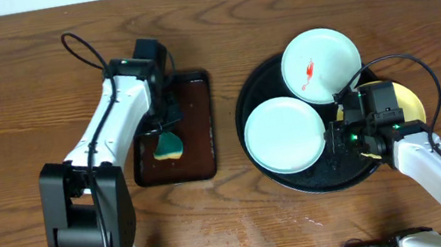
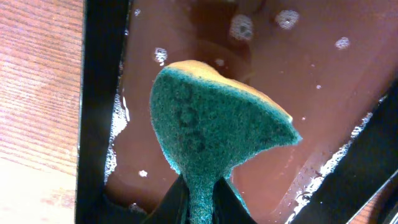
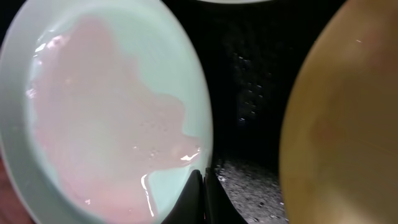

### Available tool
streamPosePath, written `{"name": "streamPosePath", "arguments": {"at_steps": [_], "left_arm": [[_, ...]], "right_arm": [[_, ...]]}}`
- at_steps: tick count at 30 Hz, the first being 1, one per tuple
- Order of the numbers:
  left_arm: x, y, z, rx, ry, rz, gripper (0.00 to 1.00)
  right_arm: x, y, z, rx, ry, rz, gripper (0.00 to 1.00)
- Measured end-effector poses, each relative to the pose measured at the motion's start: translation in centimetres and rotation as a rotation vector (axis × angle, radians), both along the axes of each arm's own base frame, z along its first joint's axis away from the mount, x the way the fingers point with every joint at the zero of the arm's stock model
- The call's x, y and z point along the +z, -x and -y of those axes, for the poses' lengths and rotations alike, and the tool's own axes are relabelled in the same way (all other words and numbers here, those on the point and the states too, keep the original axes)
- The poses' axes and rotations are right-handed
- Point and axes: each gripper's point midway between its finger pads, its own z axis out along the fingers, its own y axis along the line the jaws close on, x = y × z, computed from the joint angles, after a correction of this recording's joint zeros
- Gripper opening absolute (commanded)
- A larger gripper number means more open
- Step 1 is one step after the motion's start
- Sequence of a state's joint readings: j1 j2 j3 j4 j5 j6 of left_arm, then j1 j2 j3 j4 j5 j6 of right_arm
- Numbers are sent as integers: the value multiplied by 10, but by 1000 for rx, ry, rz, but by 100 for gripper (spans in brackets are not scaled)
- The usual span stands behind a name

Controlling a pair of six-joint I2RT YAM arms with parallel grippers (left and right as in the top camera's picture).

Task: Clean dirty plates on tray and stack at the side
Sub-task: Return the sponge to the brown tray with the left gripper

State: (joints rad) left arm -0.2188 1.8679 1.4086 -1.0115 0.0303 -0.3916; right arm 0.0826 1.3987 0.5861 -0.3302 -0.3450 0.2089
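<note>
Nearest the robot, the right end effector (image 3: 204,186) was pressed together at the rim of the near plate (image 3: 93,106). That plate lay on the black tray (image 3: 249,93) with a pink watery film across it. Whether the rim was caught between the fingers could not be told. The yellow plate (image 3: 348,124) lay just beside it, partly under that arm.

Further out, the left end effector (image 2: 199,198) was pinching the sponge (image 2: 217,124), green face to the wrist camera, over the wet brown tray (image 2: 298,74).

Farthest, the far plate (image 1: 321,65) carried a red smear (image 1: 310,72). None of the three plates was stacked on the counter (image 1: 2,87).

Judgement: wiping was the step in hand. Recommended: steady the near plate by its rim, lay the sponge flat, sweep the film toward one edge, and keep clear of the neighbouring plates.
</note>
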Motion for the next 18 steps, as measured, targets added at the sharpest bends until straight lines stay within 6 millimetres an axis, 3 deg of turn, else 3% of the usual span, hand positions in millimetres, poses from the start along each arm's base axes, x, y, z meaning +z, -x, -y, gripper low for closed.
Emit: {"name": "streamPosePath", "arguments": {"at_steps": [1,3,9,13,16,18], "left_arm": [[0,-1,0,0,6,2,15],[2,-3,1,-2,19,12,17],[29,-4,5,-20,49,89,35],[59,-4,6,-25,74,176,50],[75,-3,6,-28,84,218,56],[79,-2,6,-27,87,232,61]], "right_arm": [[0,0,-1,0,-5,0,26],[0,1,-2,-3,-12,-8,36],[-5,-3,-1,-7,-11,-6,36],[-18,-13,-3,-10,-19,-3,22],[-19,-23,-5,-6,-32,18,4],[-21,-26,-6,-2,-38,20,1]]}}
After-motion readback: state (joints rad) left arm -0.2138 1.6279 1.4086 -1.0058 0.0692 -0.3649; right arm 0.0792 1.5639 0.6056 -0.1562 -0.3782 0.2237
